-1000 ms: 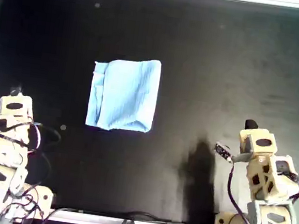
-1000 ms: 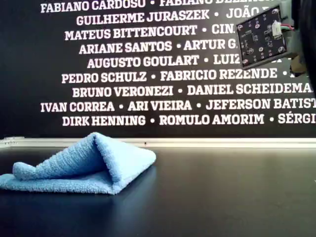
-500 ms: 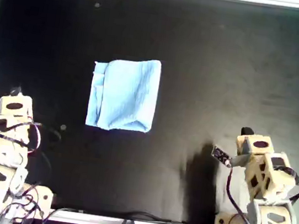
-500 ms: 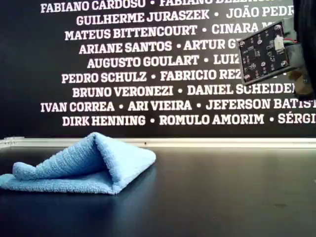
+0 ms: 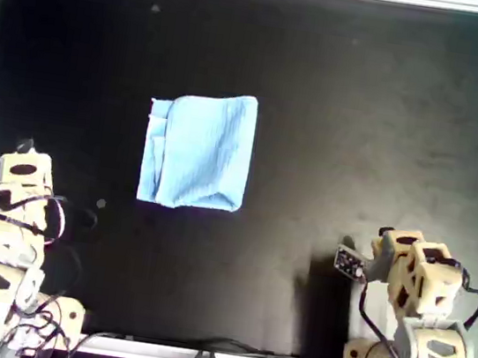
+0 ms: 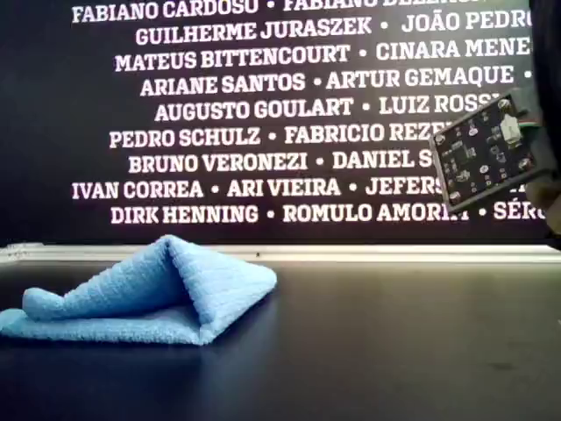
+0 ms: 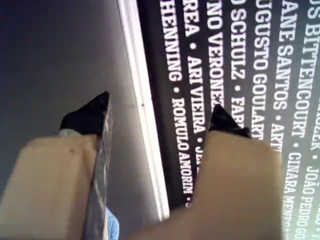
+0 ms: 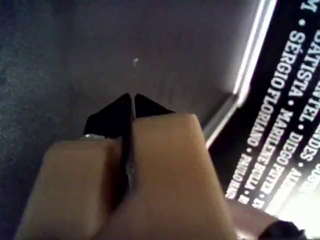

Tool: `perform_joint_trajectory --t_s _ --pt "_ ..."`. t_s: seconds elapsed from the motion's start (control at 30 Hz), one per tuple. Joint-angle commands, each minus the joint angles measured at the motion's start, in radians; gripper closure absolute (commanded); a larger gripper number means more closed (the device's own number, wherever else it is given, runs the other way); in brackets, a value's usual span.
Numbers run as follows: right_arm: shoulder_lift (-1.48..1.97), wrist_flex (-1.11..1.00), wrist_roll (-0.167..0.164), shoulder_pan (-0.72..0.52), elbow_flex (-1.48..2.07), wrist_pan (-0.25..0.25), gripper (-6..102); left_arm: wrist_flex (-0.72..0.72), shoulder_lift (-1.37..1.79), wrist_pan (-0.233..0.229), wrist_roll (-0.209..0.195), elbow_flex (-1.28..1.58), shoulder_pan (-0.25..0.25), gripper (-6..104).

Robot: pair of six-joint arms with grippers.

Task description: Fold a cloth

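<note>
Cloth (image 5: 198, 150) was my landmark: it lay folded on the black table (image 5: 366, 99), a light-blue rectangle with one flap arched up into a soft tent rather than pressed flat, as the exterior view showed (image 6: 149, 294). Neither of my grippers touched it. My left gripper (image 7: 155, 115) was tucked back near my base, well apart from the cloth and on the overhead view's lower left of it, its fingers spread wide with nothing between them; it pointed away toward the lettered wall (image 6: 263, 114), so only a sliver of blue showed at the frame's edge. My right gripper (image 8: 129, 107) sat well clear of the cloth toward the overhead view's lower right, its two black tips pressed together on nothing, aimed at bare table. I judged both arms were parked out of the way so that nothing would drag the fabric, and that the fold looked largely done, though the raised flap might have wanted smoothing down.
</note>
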Motion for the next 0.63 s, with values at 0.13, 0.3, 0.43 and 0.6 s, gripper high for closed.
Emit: perform_joint_trajectory --t_s 0.13,0.3,0.43,0.6 --pt "0.029 0.011 -0.002 0.003 0.014 -0.017 94 0.000 0.003 0.000 -0.006 -0.014 0.015 28" --pt "0.029 0.011 0.000 0.009 0.014 -0.018 94 0.000 0.003 0.000 -0.006 -0.014 0.015 28" --pt "0.029 0.011 0.000 0.009 0.014 -0.018 94 0.000 0.003 0.000 -0.006 -0.014 0.015 28" --pt "0.029 0.011 0.000 0.009 0.014 -0.018 94 0.000 0.003 0.000 -0.006 -0.014 0.015 28"
